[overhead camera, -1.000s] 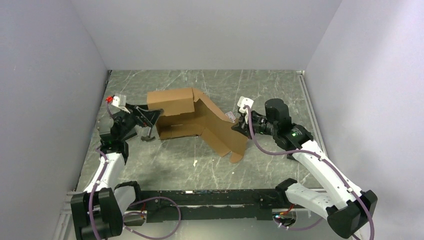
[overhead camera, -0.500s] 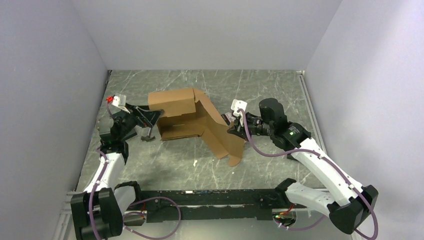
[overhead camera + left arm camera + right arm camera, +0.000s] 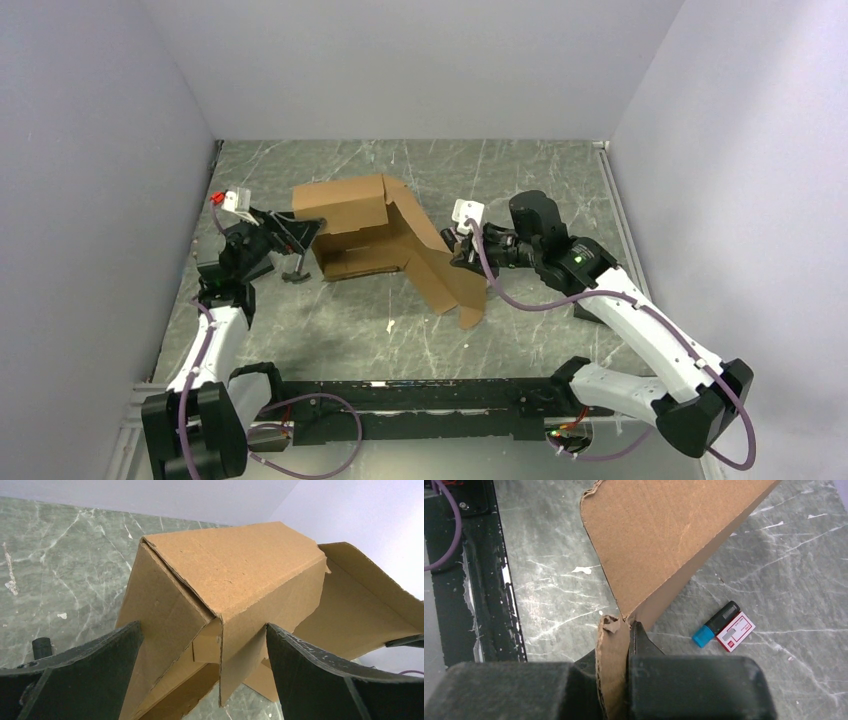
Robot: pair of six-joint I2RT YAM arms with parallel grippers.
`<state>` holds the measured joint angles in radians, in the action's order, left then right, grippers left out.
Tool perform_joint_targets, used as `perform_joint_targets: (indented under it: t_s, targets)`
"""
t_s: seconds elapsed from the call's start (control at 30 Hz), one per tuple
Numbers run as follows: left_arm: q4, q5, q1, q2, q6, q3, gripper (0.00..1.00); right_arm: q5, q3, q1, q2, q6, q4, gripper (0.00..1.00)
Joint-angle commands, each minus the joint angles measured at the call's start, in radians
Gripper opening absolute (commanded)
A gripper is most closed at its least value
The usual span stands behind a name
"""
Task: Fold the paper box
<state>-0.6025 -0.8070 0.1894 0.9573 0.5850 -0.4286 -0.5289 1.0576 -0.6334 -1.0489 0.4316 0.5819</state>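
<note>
**Right wrist view: flap pinched, box half raised**

My right gripper point(image 3: 621, 630) is clenched on the frayed edge of a long flap point(image 3: 664, 535) of the paper box point(image 3: 385, 235); the cardboard runs straight in between my fingers. My left gripper point(image 3: 204, 631) is spread wide, with a finger on either side of the box's left end. I cannot tell whether they touch it.

As I judge it, the step in hand is swinging this flap up and over onto the body of the box. To do it well, the motion should turn about the crease and not drag the whole sheet toward the right edge of the table point(image 3: 540, 180). My left gripper is placed to brace the left end, so it should press in there as I lift. Because the edge is frayed at my pinch, a hard pull could tear it, and a slow arc is safer. A small blue-tipped marker point(image 3: 716, 625) lies on the table just beside the flap, and I should steer clear of it.

The box sits around the middle of the table, nearer the far edge and a little left of centre. It is plain brown corrugated board. Its far-left part stands up as folded walls with a panel over them. The flap slopes down toward the near edge, with its rounded tab point(image 3: 470, 318) at or just above the table.
</note>
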Motion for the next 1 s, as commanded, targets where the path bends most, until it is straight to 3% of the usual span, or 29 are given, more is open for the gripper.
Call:
perform_joint_targets:
  t_s: [0.0,0.17,0.8,0.97]
  targets:
    - [-0.062,-0.045,0.041,0.012,0.090,-0.038,0.99,0.073,0.035,-0.018,-0.018,0.051,0.034,0.00]
    - [-0.156,-0.136,0.114,0.053,0.236,-0.047,0.99,0.133,0.023,-0.019,-0.014,0.048,0.012,0.00]
    - [0.089,-0.137,0.117,0.026,0.162,-0.135,1.00,0.110,0.101,-0.142,-0.105,0.175,0.115,0.00]
    - [0.128,-0.128,0.117,0.038,0.157,-0.157,1.00,0.195,0.126,-0.148,-0.127,0.177,0.116,0.00]
